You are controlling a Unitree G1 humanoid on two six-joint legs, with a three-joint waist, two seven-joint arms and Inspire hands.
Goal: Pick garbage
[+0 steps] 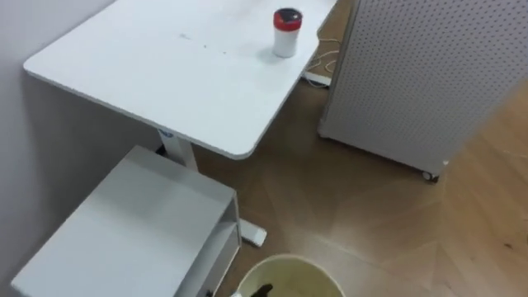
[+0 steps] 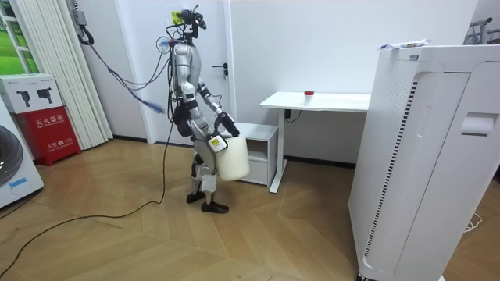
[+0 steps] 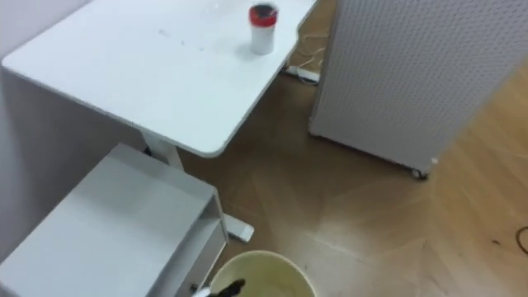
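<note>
Red-lidded cup (image 1: 286, 31) upright about midway along desk (image 1: 148, 74). Low cabinet (image 1: 132, 223) by the desk leg. Perforated panel (image 1: 429, 74) stands right. Bin (image 1: 290, 259) held in front, with a hand (image 1: 262, 289) at its rim; cannot tell its grip.

It's bright in here and evenly lit, with daylight coming through the window (image 2: 10, 33) beside the curtain (image 2: 58, 70) at the room view's left and white walls throwing it back. Looking down, the desk (image 1: 165, 82) top is lit almost flat white with no hard glare, and the cup (image 1: 287, 33) casts barely a shadow. Under the desk it turns greyer, around the cabinet (image 1: 132, 223), and the floor (image 1: 371, 223) carries a soft pale sheen.
</note>
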